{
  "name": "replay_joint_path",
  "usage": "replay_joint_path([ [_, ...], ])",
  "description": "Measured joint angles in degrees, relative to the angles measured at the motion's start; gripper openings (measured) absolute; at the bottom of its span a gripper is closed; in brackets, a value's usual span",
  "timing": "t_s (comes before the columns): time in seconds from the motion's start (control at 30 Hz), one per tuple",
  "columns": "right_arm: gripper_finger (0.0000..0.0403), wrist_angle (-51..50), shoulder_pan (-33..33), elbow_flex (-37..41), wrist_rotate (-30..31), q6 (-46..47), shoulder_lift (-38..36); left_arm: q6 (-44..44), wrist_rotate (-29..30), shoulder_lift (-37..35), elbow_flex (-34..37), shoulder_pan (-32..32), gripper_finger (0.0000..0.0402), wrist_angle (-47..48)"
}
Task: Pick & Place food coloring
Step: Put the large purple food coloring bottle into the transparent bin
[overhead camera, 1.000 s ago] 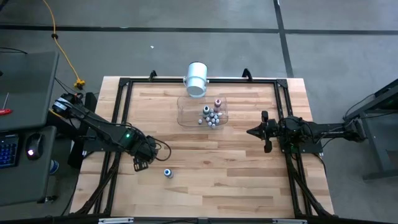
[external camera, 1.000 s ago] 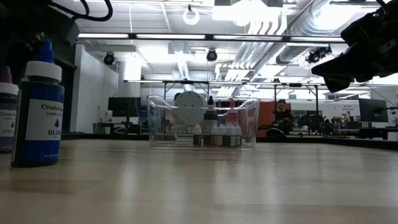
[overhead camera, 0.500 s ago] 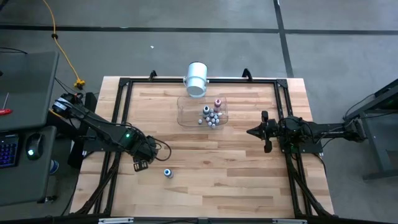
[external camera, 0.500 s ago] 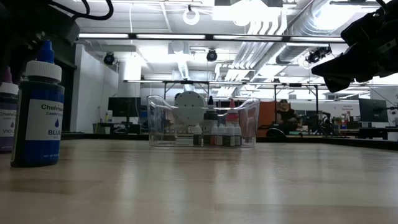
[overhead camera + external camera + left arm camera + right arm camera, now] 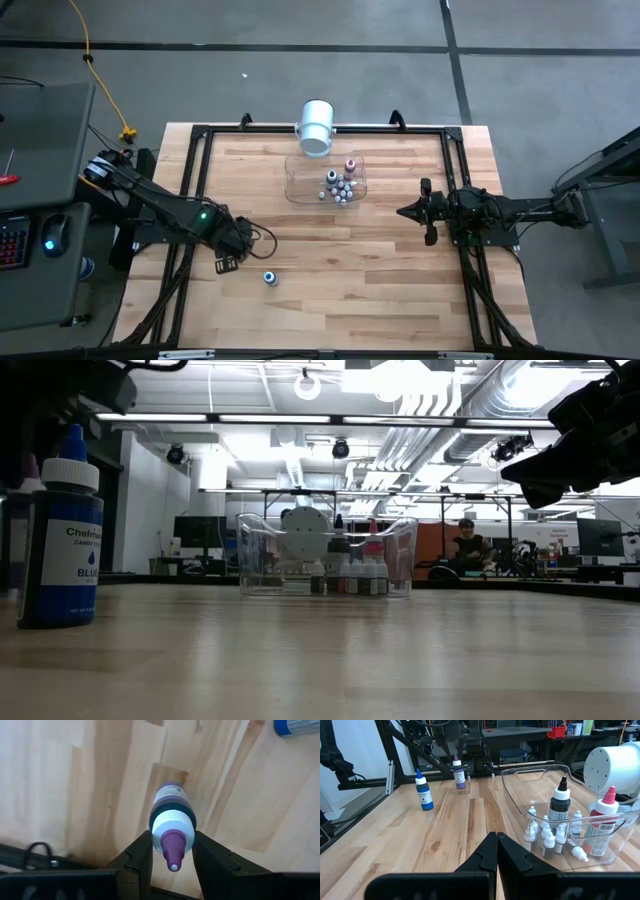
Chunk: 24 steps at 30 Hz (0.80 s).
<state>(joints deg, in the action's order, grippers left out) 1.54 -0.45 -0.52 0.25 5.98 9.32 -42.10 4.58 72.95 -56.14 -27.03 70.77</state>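
Observation:
My left gripper (image 5: 226,265) is near the table's left edge, pointing down, shut on a purple food coloring bottle (image 5: 172,805) with a white cap and purple tip. The right wrist view also shows that bottle (image 5: 459,776) under the gripper. A blue food coloring bottle (image 5: 269,277) stands upright on its base close by, toward the near edge. Several small food coloring bottles (image 5: 338,187) stand in a clear plastic tub (image 5: 300,180) at the table's far middle. At the right side my right gripper (image 5: 496,842) hovers level, shut, touching nothing. My left gripper pinches the purple bottle between its two fingers (image 5: 142,852), one on each side at the level of the white cap (image 5: 157,831). The fingers come from above, pointing down. The bottle hangs upright below them, a little clear of the wooden table.
A big white cylinder (image 5: 316,127) lies behind the tub at the far edge. A black frame (image 5: 195,180) runs round the wooden table top. Bare wood lies between the blue bottle (image 5: 60,530) and the tub (image 5: 325,555).
My left gripper has risen a little with the purple bottle. In the low view the bottle's label, which stood at the left edge beside the blue bottle, has gone up out of its place.

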Motion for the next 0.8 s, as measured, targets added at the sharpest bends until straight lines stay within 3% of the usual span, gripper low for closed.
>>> replay_joint_path([
  [0.33,0.0,0.0,0.0,0.0,0.0,0.0,0.0,3.8,3.6,-0.5,-6.4,0.5,0.0113,4.4],
  [0.8,0.0,0.0,0.0,0.0,0.0,0.0,0.0,18.5,10.2,-0.4,-17.6,10.5,0.0113,6.2],
])
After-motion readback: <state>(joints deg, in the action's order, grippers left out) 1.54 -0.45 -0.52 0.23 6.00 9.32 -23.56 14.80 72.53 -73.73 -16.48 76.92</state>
